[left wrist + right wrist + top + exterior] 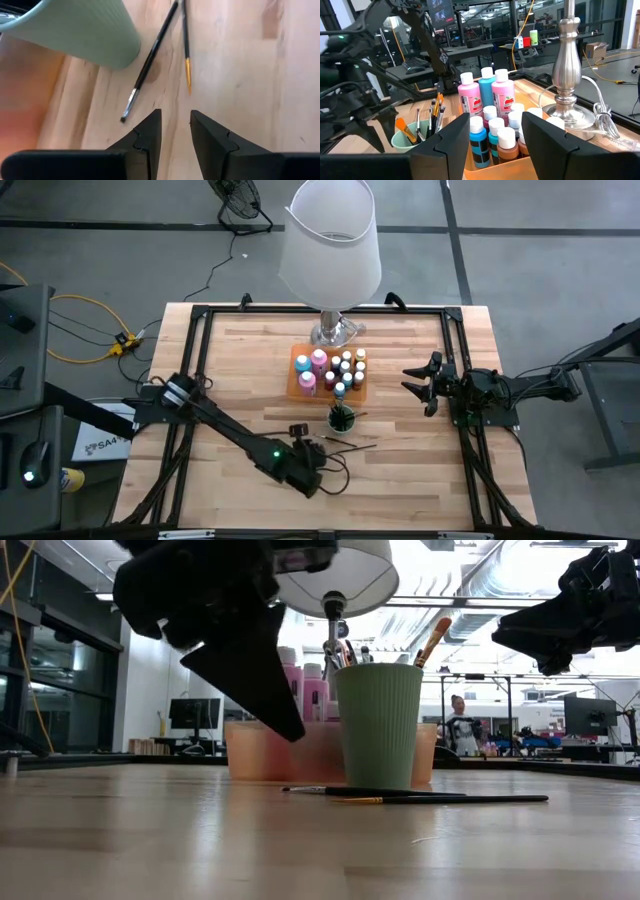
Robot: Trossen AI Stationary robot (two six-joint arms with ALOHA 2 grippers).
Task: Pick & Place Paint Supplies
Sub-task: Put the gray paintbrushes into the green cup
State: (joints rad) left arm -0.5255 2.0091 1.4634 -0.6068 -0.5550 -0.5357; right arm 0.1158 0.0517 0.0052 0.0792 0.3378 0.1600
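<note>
Two thin brushes lie flat on the wood in front of a green ribbed cup [85, 30]: a dark one with a silver ferrule [150, 60] and one with a gold ferrule [186, 60]. In the low view the brushes [420, 796] lie before the cup [378, 725], which holds more brushes [432, 115]. An orange tray [300, 385] carries pink bottles [470, 97], a teal bottle [487, 90] and small capped bottles [495, 132]. My left gripper [175, 122] is open, hovering just near of the brush tips [318, 465]. My right gripper [422, 385] is open, raised to the tray's right.
A big lamp with a white shade [335, 235] and a metal base [568, 65] stands just beyond the tray, its cord [600, 117] beside it. A black frame [205, 330] borders the table. Bare wood lies near and left of the cup.
</note>
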